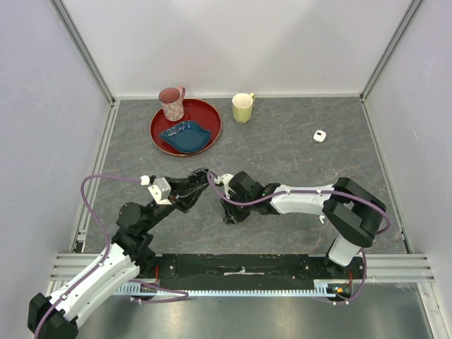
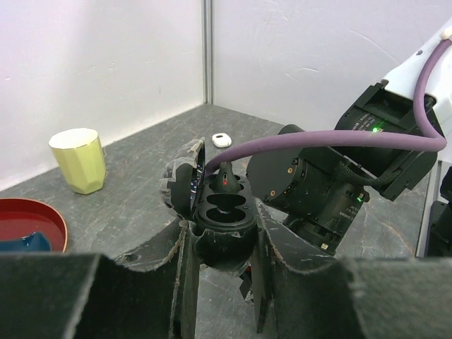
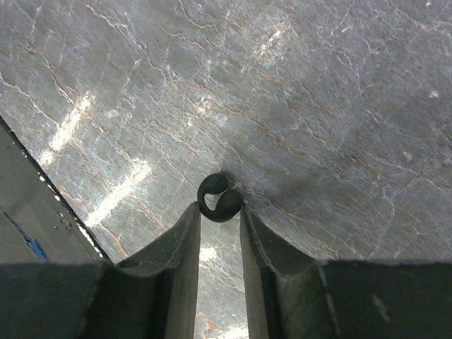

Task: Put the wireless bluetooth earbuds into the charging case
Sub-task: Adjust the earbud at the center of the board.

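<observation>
Left claw (image 2: 223, 234) clenched on open case (image 2: 224, 212); right claw (image 3: 220, 210) grasping an earbud (image 3: 227, 205).
Only the left wrist view shows another earbud (image 2: 225, 178) seated inside; top view shows open desk (image 1: 296, 162) around both, tray (image 1: 155, 131) near the far edge.

A grey, marble-veined table (image 1: 282, 155) is seen. A round red tray (image 1: 203, 113) is set at its far left, a pale yellow mug (image 1: 243, 107) is stood just beside it, and a small white item (image 1: 320, 136) is laid well apart to the right
</observation>
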You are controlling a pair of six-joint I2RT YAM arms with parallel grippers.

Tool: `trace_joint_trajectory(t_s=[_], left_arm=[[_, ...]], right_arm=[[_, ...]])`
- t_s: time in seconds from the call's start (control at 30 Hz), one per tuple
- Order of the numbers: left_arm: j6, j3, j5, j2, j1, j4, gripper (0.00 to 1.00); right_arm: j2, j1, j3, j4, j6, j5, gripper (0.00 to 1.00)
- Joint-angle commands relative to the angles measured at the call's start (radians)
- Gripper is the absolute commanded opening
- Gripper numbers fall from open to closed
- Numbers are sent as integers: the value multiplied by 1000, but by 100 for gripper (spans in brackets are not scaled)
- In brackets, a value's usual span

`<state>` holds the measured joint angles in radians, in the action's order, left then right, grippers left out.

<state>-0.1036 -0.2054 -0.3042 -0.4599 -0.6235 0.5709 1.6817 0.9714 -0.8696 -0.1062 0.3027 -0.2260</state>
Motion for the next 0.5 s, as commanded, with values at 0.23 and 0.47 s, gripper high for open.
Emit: trace_joint_trajectory(t_s=[0.23, 0.47], left_arm=[[-19, 20, 14, 32, -1, 27, 3], [-16, 23, 19, 44, -1, 21, 3]], right_arm=[[53, 0, -62, 40, 62, 77, 30], [72, -56, -48, 71, 134, 51, 29]])
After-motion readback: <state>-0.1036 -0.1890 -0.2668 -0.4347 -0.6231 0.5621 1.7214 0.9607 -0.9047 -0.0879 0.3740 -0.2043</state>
